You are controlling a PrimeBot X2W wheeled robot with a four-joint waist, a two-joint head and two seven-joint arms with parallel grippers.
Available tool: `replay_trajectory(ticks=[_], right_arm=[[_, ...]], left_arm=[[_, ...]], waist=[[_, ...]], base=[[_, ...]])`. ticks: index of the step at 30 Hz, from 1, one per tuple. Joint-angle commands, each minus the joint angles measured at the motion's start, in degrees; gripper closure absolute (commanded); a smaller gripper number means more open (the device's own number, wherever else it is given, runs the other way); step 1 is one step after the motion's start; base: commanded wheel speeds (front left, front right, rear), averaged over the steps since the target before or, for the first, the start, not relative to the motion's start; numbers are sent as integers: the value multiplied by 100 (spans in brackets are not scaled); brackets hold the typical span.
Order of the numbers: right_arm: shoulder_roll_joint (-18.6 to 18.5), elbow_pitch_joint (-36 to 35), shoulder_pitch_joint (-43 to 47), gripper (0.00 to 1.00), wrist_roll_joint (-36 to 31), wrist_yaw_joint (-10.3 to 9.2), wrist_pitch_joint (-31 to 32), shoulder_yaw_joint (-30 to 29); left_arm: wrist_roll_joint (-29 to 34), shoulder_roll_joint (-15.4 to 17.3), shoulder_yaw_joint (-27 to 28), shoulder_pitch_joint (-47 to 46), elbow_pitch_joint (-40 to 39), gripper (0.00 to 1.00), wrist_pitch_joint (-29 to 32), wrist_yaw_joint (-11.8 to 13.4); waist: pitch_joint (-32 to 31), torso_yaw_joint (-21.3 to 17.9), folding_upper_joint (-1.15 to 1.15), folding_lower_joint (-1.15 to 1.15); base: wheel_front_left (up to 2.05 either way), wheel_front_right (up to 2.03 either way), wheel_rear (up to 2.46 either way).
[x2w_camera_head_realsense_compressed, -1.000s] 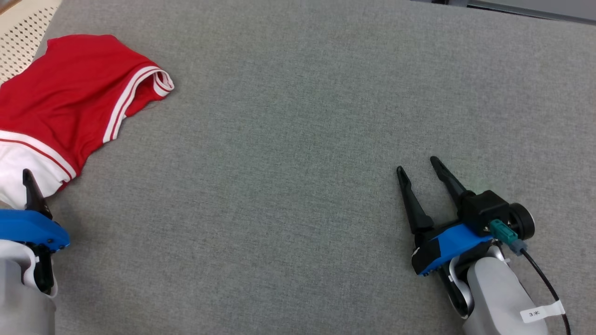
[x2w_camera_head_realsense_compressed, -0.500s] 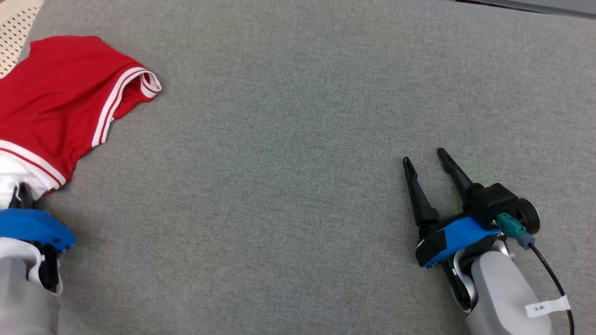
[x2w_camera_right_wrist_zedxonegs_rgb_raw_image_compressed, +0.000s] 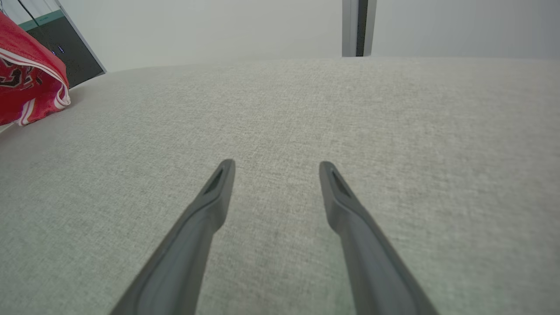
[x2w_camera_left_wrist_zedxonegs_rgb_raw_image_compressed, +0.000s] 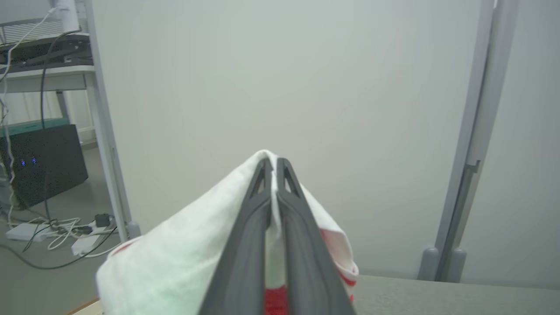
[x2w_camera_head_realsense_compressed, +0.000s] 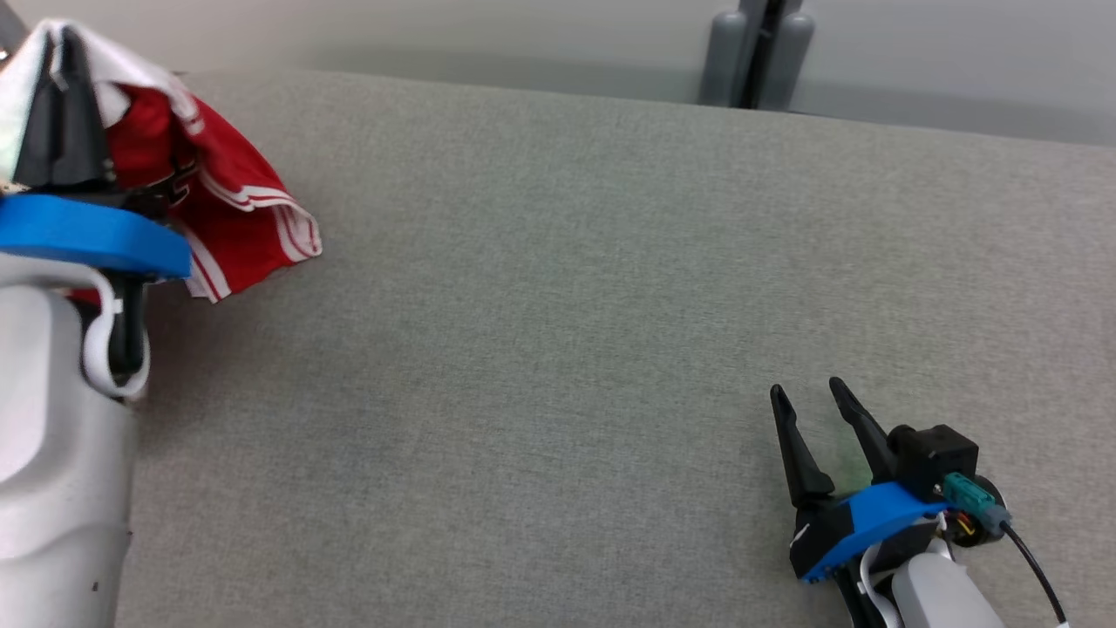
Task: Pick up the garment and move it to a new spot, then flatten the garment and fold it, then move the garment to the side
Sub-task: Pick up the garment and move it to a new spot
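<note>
Left gripper (x2w_camera_left_wrist_zedxonegs_rgb_raw_image_compressed: 272, 162) clamped on the red-and-white striped jersey garment (x2w_camera_head_realsense_compressed: 240, 218), held up over the far-left corner of the grey woven-fabric table (x2w_camera_head_realsense_compressed: 558, 305). Left wrist view: white cloth pinched between the closed fingers. Right wrist view: dark print on the red panel, unreadable. Right gripper (x2w_camera_right_wrist_zedxonegs_rgb_raw_image_compressed: 275, 163) spread apart, empty, low over the table's near-right area.

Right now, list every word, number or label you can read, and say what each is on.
No text can be read.
Dark print on the red garment, in the right wrist view: cut off at the picture's edge and too blurred to read.
</note>
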Motion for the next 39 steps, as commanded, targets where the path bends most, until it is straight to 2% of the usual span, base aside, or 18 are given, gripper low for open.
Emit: replay_trajectory(ticks=[1, 6, 11, 17, 22, 23, 24, 26, 31, 39], right_arm=[[-30, 0, 98, 0, 38, -2, -3, 19], [-30, -14, 313, 0, 160, -2, -3, 21], [-28, -58, 391, 0, 260, -2, -3, 125], [-26, -99, 418, 0, 336, -1, -3, 203], [-24, -86, 411, 0, 363, -1, -3, 274], [-25, -82, 402, 0, 379, -1, -3, 283], [-26, -88, 399, 0, 400, -1, -3, 297], [-24, -104, 399, 0, 412, -2, -3, 300], [-22, -111, 421, 0, 351, -1, -3, 179], [-27, -123, 519, 0, 282, -1, -3, 8]], left_arm=[[2, -23, -90, -90, -105, 100, -24, -3], [-199, -312, -895, -197, -725, 100, 20, -3], [-372, -736, -1632, -184, -935, 100, 136, -3], [-605, -1364, -2507, -60, -623, 100, 148, -3], [-707, -1638, -3048, 107, -137, 100, 21, -3], [-720, -1667, -3116, 163, -29, 72, 13, -1], [-766, -1687, -3159, 212, 68, 0, -2, 8], [-765, -1713, -3272, 302, 203, 0, -20, 49], [-758, -1707, -3130, 674, 83, 0, -23, 211], [-261, -1595, -2054, 1717, -119, 0, -25, 420]], waist=[[-234, -237, 0, -1], [-503, -713, 0, -1], [-587, -1329, 0, -1], [-538, -1965, 0, -1], [-476, -2291, 0, -1], [-466, -2329, 0, -1], [-455, -2357, 0, -1], [-438, -2376, 0, -1], [-444, -2182, 0, -1], [-720, -1644, 0, -1]], base=[[0, 0, 0], [0, 0, 0], [0, 0, 0], [0, 0, 0], [0, 0, 0], [0, 0, 0], [0, 0, 0], [0, 0, 0], [0, 0, 0], [0, 0, 0]])
